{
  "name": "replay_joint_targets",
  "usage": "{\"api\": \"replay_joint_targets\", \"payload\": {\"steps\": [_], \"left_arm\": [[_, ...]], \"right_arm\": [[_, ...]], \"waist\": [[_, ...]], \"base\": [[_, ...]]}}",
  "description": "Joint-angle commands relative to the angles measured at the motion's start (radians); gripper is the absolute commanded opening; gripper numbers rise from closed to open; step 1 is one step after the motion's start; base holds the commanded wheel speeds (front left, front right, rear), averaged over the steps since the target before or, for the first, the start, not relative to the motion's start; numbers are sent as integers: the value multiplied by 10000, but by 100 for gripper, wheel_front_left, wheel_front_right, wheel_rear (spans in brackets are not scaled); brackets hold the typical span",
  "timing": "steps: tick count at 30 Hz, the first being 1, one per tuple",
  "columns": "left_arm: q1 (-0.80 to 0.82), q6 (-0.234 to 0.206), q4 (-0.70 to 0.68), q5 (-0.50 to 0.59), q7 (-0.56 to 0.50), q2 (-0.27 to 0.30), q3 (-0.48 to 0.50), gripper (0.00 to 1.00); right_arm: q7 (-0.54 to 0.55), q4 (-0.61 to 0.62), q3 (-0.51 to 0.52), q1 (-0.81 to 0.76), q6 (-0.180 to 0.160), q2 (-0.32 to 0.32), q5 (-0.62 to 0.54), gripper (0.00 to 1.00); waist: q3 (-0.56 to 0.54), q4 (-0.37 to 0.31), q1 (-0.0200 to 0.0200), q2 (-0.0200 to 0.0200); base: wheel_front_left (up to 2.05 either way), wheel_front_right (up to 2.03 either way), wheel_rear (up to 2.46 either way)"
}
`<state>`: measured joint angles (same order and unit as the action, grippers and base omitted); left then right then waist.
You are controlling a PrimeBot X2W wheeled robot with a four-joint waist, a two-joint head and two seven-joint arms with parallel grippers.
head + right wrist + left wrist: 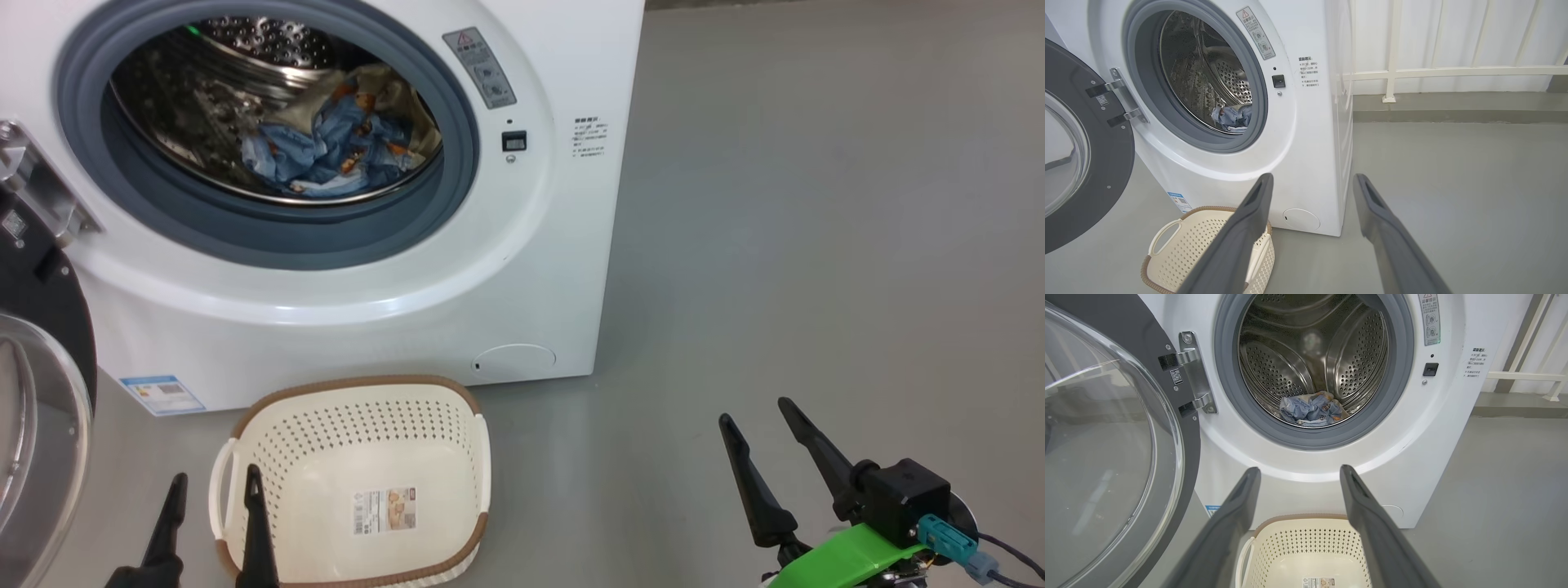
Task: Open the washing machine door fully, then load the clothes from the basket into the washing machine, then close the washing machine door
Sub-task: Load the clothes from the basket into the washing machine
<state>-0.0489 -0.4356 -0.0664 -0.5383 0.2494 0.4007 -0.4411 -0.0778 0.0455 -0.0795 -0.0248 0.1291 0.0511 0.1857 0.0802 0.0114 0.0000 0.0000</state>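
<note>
The white washing machine [522, 269] stands with its round black door [37, 392] swung wide to the left on its hinge [1194, 373]. Light-blue printed clothes [339, 147] lie bunched on the floor of the steel drum, also visible as clothes [1310, 409] and clothes [1233, 116]. The cream basket [359, 482] sits on the floor before the machine, holding just a label. My left gripper [214, 486] hangs open over the basket's left handle. My right gripper [755, 412] stands open over bare floor to the right, nothing between its fingers.
Grey floor [816, 245] stretches to the right of the machine. A white railing [1453, 71] runs along the wall behind. The open door [1106, 449] fills the space at the left.
</note>
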Motion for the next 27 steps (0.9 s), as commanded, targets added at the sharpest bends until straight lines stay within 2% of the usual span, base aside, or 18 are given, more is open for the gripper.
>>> {"api": "replay_joint_targets", "payload": {"steps": [1,27], "left_arm": [[180,1,-158,126,123,223,369,100],[-15,-244,-304,285,-62,358,207,100]], "right_arm": [[48,333,-181,45,16,-9,-46,100],[147,473,-62,-272,16,-9,11,100]], "waist": [[-141,-75,0,0],[-462,-153,0,0]], "base": [[0,0,0],[0,0,0]]}}
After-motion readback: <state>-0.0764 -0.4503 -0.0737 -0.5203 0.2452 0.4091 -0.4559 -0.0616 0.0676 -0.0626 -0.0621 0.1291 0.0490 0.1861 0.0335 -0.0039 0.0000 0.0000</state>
